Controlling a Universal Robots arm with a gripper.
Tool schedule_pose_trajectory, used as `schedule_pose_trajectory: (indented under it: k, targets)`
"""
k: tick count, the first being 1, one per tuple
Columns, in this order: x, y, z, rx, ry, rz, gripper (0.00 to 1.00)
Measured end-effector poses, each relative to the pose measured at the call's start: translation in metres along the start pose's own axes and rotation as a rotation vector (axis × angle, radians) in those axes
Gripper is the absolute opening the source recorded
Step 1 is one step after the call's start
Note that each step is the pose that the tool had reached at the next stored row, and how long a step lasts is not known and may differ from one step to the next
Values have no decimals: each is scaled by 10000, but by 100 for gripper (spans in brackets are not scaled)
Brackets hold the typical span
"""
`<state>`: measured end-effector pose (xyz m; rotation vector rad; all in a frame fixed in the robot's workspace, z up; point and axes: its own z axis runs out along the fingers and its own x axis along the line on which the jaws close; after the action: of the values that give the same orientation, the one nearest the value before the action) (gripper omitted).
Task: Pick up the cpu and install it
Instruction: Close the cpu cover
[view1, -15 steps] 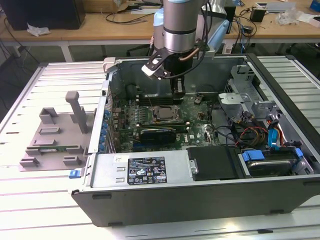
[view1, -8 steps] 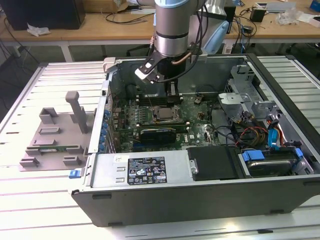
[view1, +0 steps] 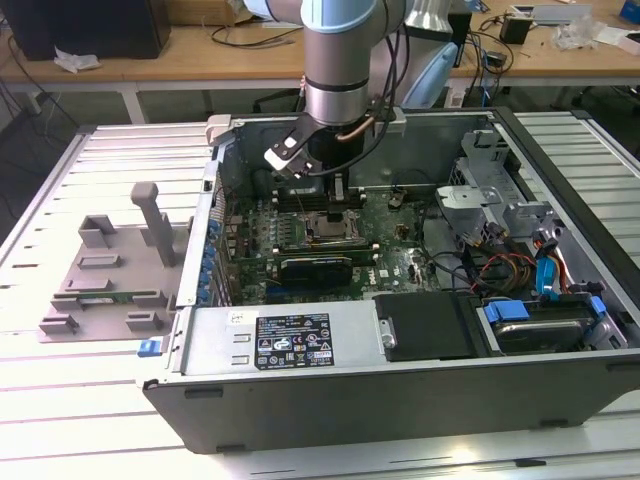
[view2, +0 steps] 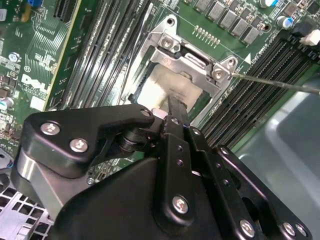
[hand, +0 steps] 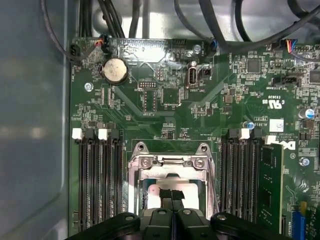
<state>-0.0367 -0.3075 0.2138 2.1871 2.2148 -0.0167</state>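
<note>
The cpu (view2: 167, 82) is a pale silvery square lying flat inside the open metal socket frame (view2: 192, 60) on the green motherboard (hand: 210, 115); it shows in both wrist views (hand: 150, 194). My gripper (hand: 171, 194) reaches down into the computer case (view1: 400, 400), right over the middle of the cpu. Its two black fingertips (view2: 175, 107) are pressed together with nothing between them. I cannot tell whether they touch the chip's top. In the exterior view the gripper (view1: 337, 203) hangs over the socket (view1: 330, 228) and hides only part of the cpu.
Memory slots (hand: 95, 180) flank the socket on both sides. A thin socket lever (view2: 275, 84) sticks out beside the frame. A long black card (view1: 315, 268) lies nearer the power supply (view1: 290, 340). Drive bays and cables (view1: 510, 240) fill the case's right. A grey tray with posts (view1: 110, 270) sits outside, left.
</note>
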Motion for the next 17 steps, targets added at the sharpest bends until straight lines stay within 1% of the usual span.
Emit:
schedule_pose_trajectory:
  k: [3, 7, 9, 11, 17]
  targets:
    - [1, -16, 20, -4, 4, -98, 11]
    - [41, -17, 40, -9, 7, -295, 11]
    - [49, -17, 50, -11, 8, -343, 11]
    - [52, -19, 80, -13, 8, -442, 11]
    - [52, -12, 94, -12, 7, -467, 11]
